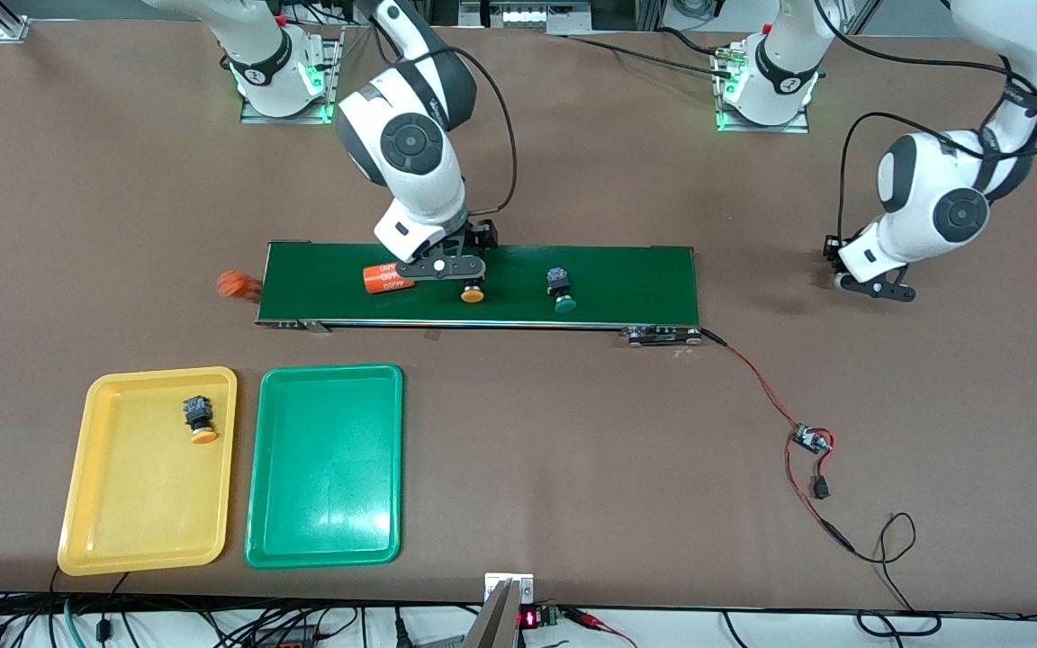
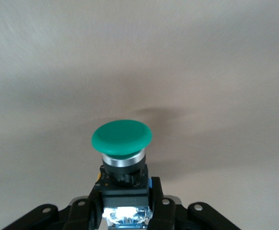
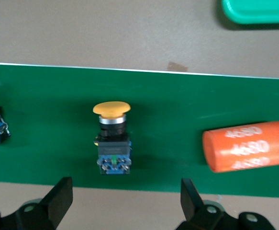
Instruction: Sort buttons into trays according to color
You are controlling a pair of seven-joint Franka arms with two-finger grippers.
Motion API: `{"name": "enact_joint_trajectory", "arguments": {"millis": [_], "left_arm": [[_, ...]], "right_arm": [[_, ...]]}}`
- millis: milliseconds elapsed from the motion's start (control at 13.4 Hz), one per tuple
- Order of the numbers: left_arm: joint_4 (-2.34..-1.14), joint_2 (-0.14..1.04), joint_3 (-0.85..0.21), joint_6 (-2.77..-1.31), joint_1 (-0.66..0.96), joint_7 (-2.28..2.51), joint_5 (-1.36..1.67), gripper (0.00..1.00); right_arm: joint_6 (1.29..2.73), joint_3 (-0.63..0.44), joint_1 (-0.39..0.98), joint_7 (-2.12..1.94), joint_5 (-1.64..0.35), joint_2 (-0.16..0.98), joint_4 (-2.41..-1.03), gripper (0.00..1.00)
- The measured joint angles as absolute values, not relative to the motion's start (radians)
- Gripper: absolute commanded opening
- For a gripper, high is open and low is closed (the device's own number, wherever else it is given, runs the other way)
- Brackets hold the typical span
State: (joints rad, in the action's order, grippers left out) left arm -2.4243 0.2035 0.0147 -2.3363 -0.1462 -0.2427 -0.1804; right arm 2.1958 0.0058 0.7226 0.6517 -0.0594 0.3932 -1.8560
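"4680" printed repeatedly in white on the orange cylinder (image 3: 248, 145) lying on the conveyor belt (image 3: 177, 105)

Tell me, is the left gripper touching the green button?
Touching. In the left wrist view the left gripper has its fingers shut against both sides of the green button.

Both trays, the yellow tray (image 1: 77, 486) at lower left and the green tray (image 1: 325, 540) beside it, look like glossy smooth plastic. The desk (image 1: 572, 450) is matt brown. The conveyor belt (image 1: 626, 279) is matt green with metal ends.
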Motion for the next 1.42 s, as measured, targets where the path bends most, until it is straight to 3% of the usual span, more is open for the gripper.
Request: {"name": "enact_joint_trajectory", "arguments": {"millis": [299,597,672,747,821,896,1045,1120,1195,1269,1419], "left_arm": [[-2.214,0.191,-0.164,-2.090,-0.137,-0.238,-0.147,0.27],[-2.134,0.220,-0.313,-2.064,-0.100,-0.094,0.087,0.27],[-2.118,0.238,-0.334,-2.065,-0.092,-0.055,0.161,0.27],[-2.103,0.259,-0.354,-2.074,-0.083,-0.021,0.243,0.27],[-2.093,0.284,-0.367,-2.100,-0.069,-0.002,0.318,0.27],[-2.090,0.311,-0.378,-2.144,-0.051,0.005,0.364,0.27],[-2.086,0.365,-0.408,-2.252,-0.023,0.018,0.394,0.28],[-2.084,0.387,-0.418,-2.287,-0.011,0.025,0.395,0.32],[-2.081,0.402,-0.423,-2.301,-0.002,0.030,0.396,0.60],[-2.080,0.411,-0.423,-2.306,0.003,0.031,0.396,1.00],[-2.075,0.416,-0.423,-2.306,0.002,0.031,0.396,1.00]], "right_arm": [[2.235,0.003,0.721,0.653,-0.059,0.436,-1.859,1.00],[2.268,0.000,0.719,0.653,-0.059,0.483,-1.860,1.00],[2.269,0.000,0.718,0.653,-0.059,0.491,-1.860,0.94],[2.269,0.000,0.717,0.653,-0.059,0.497,-1.860,0.80],[2.269,0.000,0.715,0.653,-0.059,0.500,-1.860,0.53],[2.268,0.000,0.712,0.653,-0.059,0.502,-1.860,0.36],[2.248,-0.001,0.704,0.653,-0.059,0.500,-1.860,0.21],[2.240,-0.001,0.700,0.653,-0.059,0.498,-1.860,0.17],[2.235,-0.001,0.696,0.653,-0.059,0.496,-1.860,0.16],[2.232,-0.001,0.693,0.654,-0.059,0.492,-1.860,0.16],[2.229,-0.003,0.677,0.662,-0.059,0.481,-1.855,0.14]]}}
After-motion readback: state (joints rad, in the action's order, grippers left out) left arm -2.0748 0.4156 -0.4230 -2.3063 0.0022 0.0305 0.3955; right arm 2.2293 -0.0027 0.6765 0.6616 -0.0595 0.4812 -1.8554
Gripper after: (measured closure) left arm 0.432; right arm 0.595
